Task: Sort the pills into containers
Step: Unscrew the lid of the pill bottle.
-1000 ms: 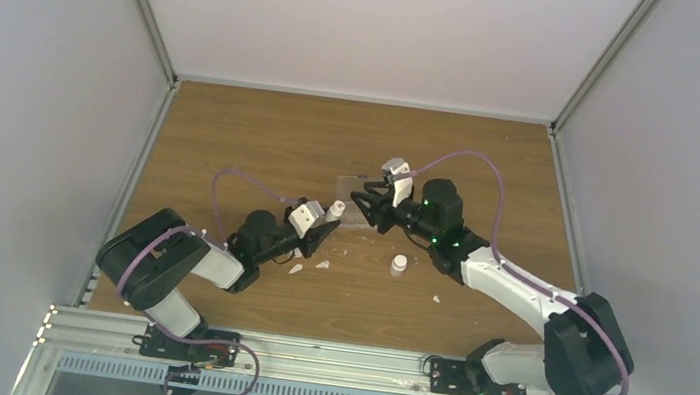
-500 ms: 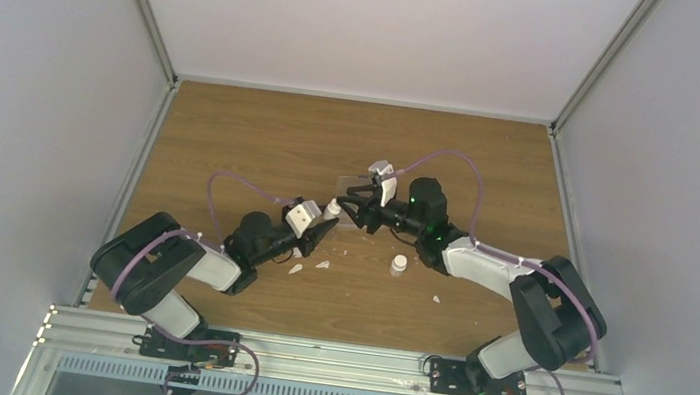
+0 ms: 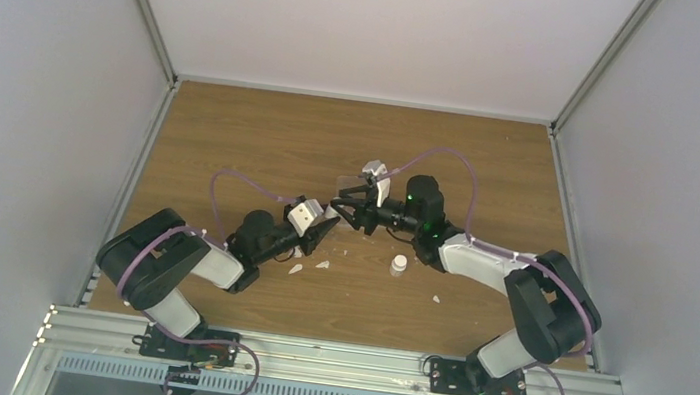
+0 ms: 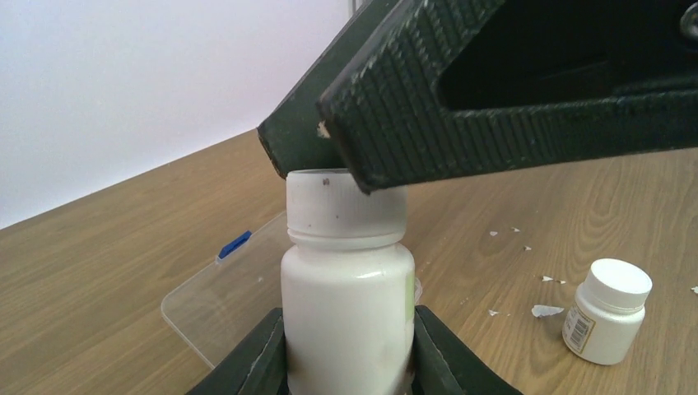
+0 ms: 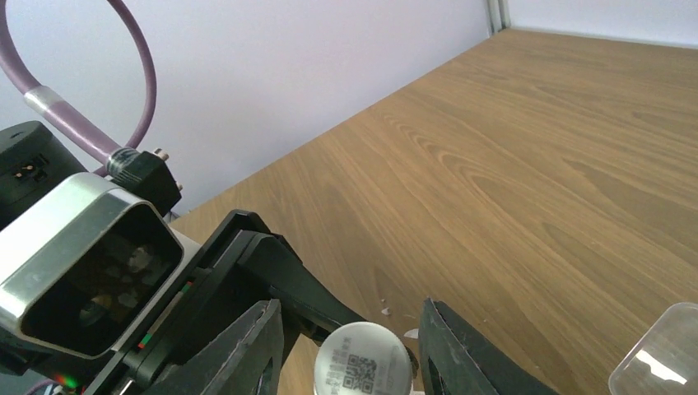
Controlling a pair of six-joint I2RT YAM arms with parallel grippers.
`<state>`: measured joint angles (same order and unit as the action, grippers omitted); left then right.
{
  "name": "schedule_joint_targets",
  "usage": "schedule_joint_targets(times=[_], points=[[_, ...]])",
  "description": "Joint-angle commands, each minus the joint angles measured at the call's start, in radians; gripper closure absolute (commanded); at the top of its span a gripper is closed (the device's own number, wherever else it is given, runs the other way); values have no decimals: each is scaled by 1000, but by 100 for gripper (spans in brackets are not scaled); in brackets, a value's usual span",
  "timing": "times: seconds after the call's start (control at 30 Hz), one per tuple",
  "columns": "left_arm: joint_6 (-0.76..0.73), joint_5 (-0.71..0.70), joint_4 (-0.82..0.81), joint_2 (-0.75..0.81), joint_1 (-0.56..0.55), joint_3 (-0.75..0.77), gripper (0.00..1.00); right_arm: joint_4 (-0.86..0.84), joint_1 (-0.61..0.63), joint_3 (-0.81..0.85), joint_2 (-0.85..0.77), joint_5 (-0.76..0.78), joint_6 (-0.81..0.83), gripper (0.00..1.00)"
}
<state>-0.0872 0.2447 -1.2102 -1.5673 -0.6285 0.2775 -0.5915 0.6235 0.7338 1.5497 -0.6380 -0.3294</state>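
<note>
the left gripper (image 4: 350, 355) is clenched on the lower body of a white vial (image 4: 347, 280) and holds it upright; gripping low leaves the neck and top free for the other arm. the right gripper (image 5: 352, 325) hangs over that top with its jaws spread wide, one finger on each side of the round top face with its printed code square. the right wrist view shows gaps on both sides, so it grasps nothing. in the left wrist view one finger looks close against the rim, but i cannot tell if it touches. this reads as the set-up for opening the vial: one arm braces it, the other is to close on the top and twist or pull. whether that top is a cap or a seal i cannot tell. no pills show in any view; they are probably inside the vial. the clear organiser box (image 4: 216, 298) lies flat on the table (image 4: 99, 271) just behind the vial, handy for tipping into. a second vial (image 4: 607, 313), capped, stands well apart to the right among white flakes (image 4: 546, 310)
</note>
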Motion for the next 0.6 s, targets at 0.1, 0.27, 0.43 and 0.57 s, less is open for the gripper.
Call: schedule_joint_targets(times=[0.1,0.27,0.43,0.57], points=[[-9,-8,-75,7,-5,9,33,-24,5,34,33,-12,13,0],[-8,-10,-77,3,-5,12,33,-21,10,31,27,-18,15,1],[-2,-19,-83,-5,-5,12,33,-16,11,37,37,-25,18,12],[0,-25,-81,-2,-5,11,33,-14,12,42,44,-27,17,14]])
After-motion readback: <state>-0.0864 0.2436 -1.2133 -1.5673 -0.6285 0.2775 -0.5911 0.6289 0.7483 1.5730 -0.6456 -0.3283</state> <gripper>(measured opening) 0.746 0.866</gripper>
